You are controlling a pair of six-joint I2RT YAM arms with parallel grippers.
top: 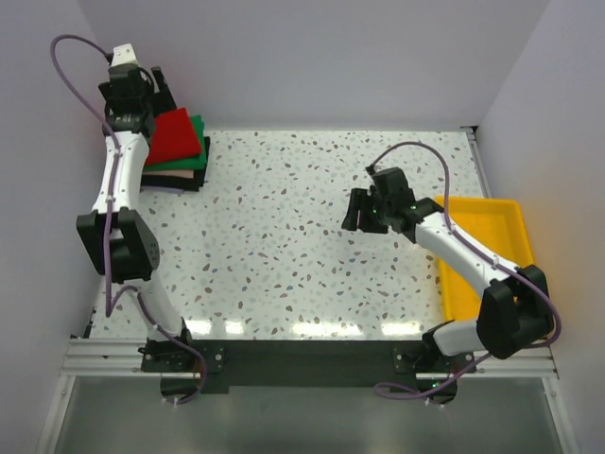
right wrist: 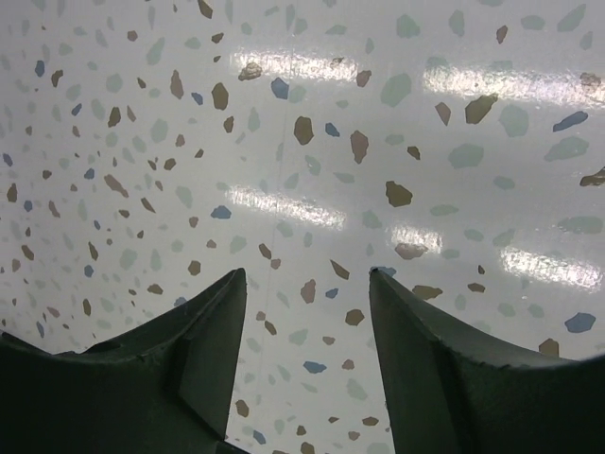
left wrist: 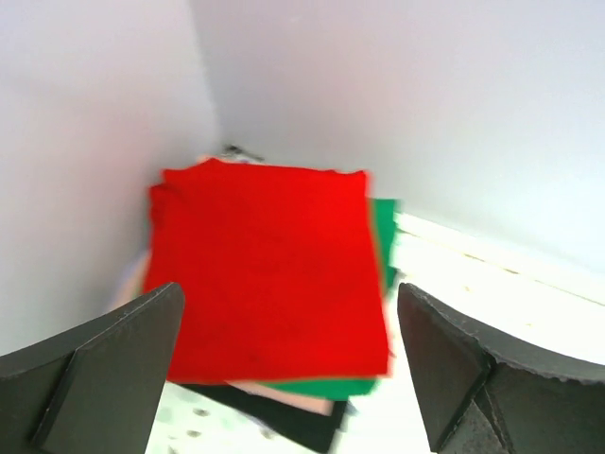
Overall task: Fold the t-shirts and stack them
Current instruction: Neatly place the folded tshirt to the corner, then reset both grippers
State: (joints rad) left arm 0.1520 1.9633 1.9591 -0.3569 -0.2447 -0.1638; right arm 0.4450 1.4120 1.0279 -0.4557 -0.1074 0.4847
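A stack of folded t-shirts sits in the far left corner of the table. The red t-shirt [top: 175,135] lies on top, folded square. Under it show the green t-shirt [top: 198,128], a pale pink one, the black t-shirt [top: 184,180] and a pale purple one at the bottom. In the left wrist view the red t-shirt [left wrist: 269,270] fills the middle, with green [left wrist: 331,388], pink and black [left wrist: 293,421] edges below it. My left gripper [top: 137,95] hovers above the stack, open and empty [left wrist: 288,312]. My right gripper [top: 364,210] is open and empty over bare table [right wrist: 307,274].
A yellow plastic tray [top: 482,251] stands at the right edge of the table, behind my right arm. White walls close in the far and left sides next to the stack. The speckled tabletop [top: 284,236] spans the middle.
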